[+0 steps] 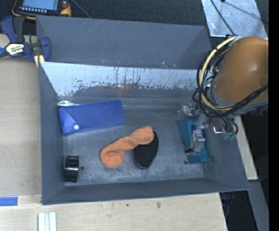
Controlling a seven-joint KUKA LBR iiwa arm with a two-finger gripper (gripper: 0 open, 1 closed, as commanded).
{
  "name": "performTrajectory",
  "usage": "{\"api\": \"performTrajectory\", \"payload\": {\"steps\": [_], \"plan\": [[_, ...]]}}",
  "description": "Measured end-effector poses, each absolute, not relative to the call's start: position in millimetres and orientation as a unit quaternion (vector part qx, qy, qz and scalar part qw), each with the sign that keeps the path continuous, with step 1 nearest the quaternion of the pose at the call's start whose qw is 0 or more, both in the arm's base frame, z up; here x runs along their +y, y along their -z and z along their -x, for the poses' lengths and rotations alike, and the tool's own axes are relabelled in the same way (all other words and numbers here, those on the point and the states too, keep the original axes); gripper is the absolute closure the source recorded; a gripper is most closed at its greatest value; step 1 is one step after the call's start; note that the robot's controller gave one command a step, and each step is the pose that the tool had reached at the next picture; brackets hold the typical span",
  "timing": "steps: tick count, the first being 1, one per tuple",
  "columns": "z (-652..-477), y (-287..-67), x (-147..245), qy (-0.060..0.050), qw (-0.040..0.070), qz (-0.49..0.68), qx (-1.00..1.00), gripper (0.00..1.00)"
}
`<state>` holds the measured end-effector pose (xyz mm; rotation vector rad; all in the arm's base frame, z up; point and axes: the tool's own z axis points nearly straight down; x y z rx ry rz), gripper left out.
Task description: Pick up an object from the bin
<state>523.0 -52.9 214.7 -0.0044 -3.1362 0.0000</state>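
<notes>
Hanging over the right side of the bin (48,143), the gripper (197,137) sat directly above a teal elongated thing (185,131) that lay on the floor near the right wall. Its long axis ran roughly from top to bottom of the frame, leaning a little to the right at the lower end. Any descent would therefore have been nearly straight down, not sideways. The orange sock-like roll (127,147) and the black oval piece (146,154) touching it lay well apart to the left, in the middle of the frame. A blue flat pack (91,115) sat at upper left and a small black cylinder (71,168) at lower left. The wrist and its cables (207,88) covered the teal thing's middle, so whether the claw stood apart, together or clamped on it could not be told, nor whether it touched.
</notes>
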Motion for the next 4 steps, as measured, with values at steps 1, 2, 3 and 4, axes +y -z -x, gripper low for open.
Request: {"api": "performTrajectory", "payload": {"steps": [1,2,3,4], "plan": [[-524.4,-219,-53,0.000,-0.002,0.001,-1.000,0.00],[-545.7,-184,-30,-0.001,-0.006,0.028,-1.000,0.00],[-550.3,-170,-21,0.000,-0.004,0.032,-0.999,0.00],[-534.3,-119,-8,-0.001,-0.002,-0.038,-0.999,0.00]]}}
